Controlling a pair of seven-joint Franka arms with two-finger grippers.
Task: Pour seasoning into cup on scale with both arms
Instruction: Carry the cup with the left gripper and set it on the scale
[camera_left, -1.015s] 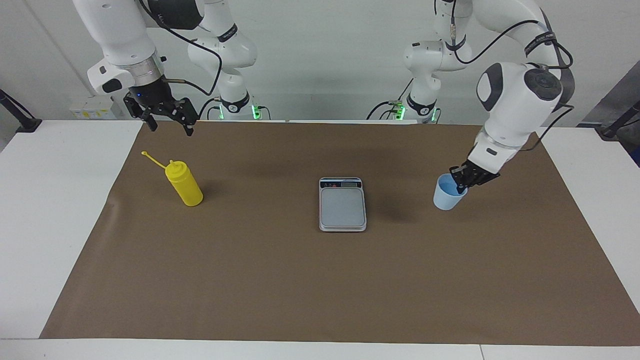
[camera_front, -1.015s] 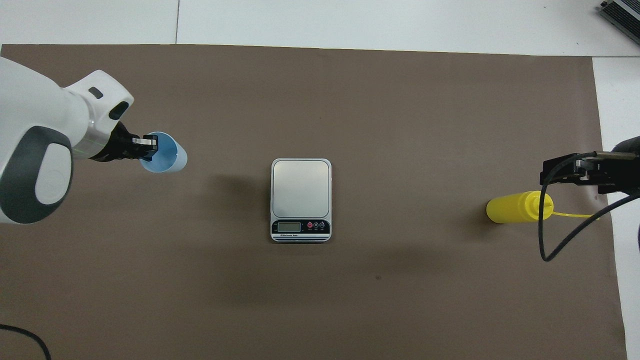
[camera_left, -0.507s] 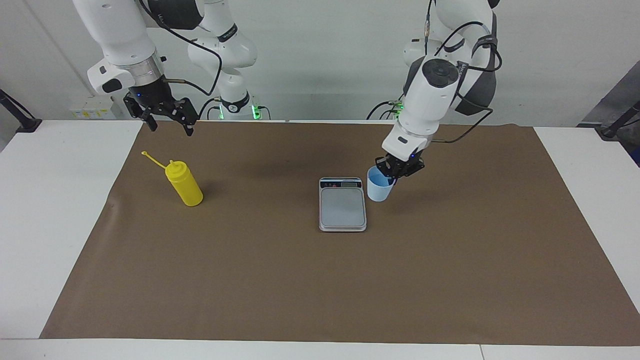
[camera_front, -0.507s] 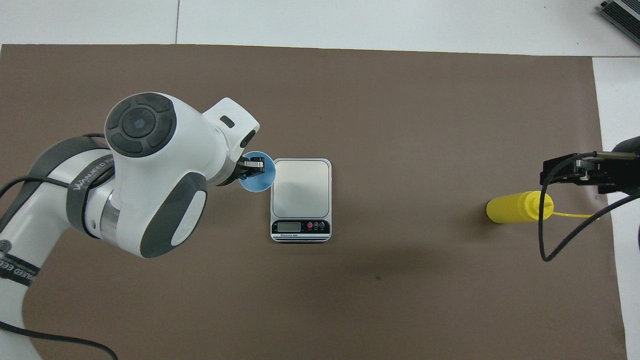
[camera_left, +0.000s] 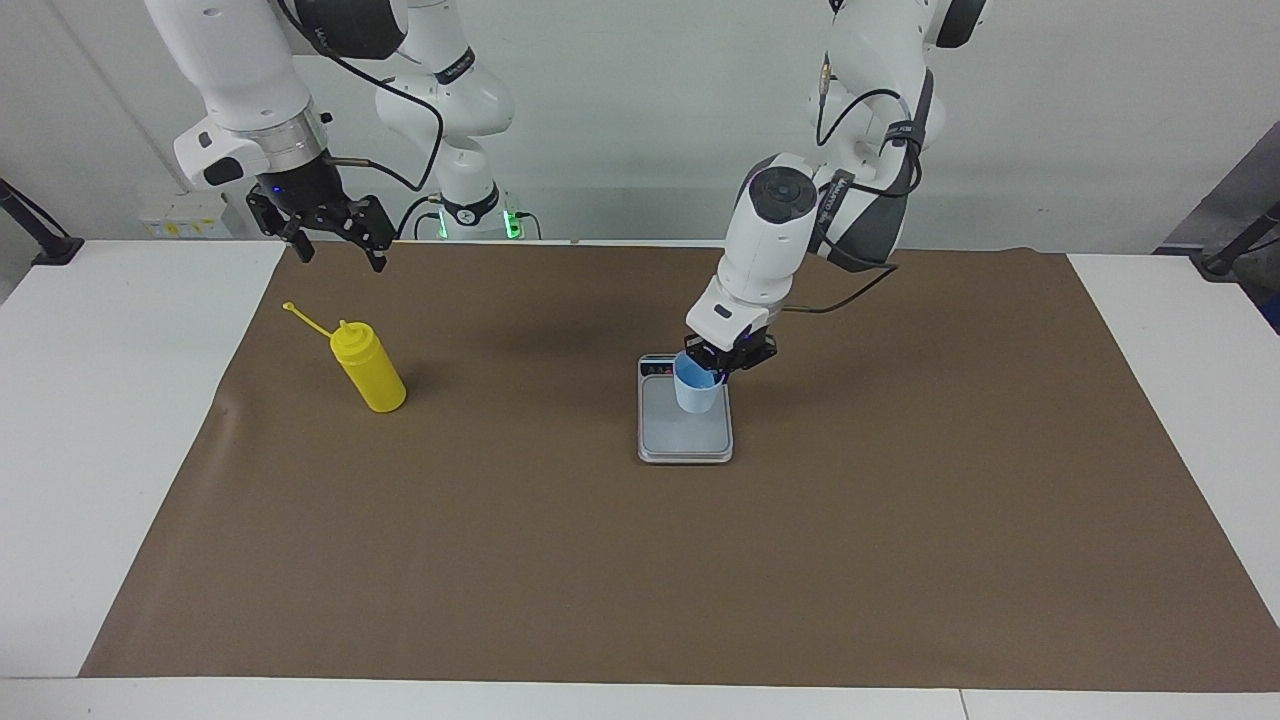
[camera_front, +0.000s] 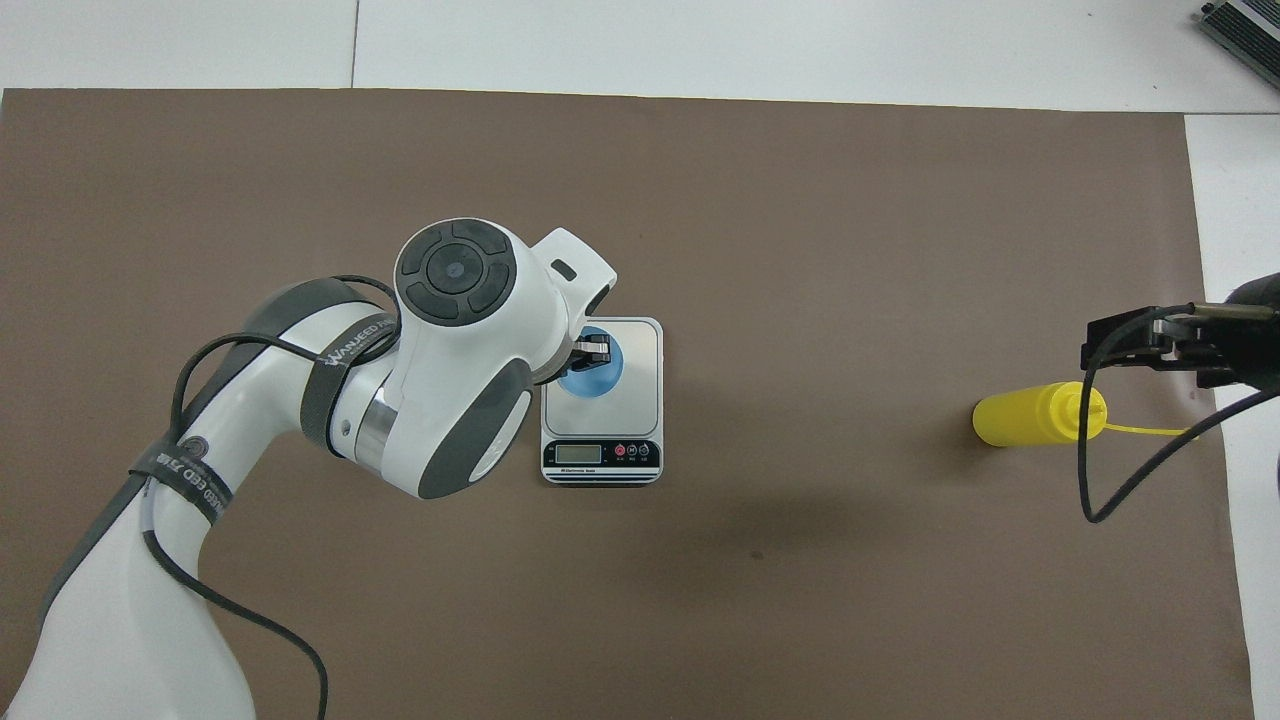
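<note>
Over scale (camera_left: 686, 430) | left hand (camera_left: 722, 362) pinching cup (camera_left: 694, 387) | right hand (camera_left: 333, 242) spread, waiting

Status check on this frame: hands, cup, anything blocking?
Left hand shut on cup, over scale. Right hand open, waiting over bottle. Nothing blocking.

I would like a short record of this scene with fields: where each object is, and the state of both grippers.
cup: pale blue, upright, over the scale's weighing plate; whether it rests on the plate cannot be told
scale: mid-table on the brown mat, display end toward the robots
seasoning bottle: yellow, standing toward the right arm's end, cap strap hanging open
left gripper: shut on the cup's rim, one finger inside
right gripper: open, raised near the seasoning bottle, waiting
</note>
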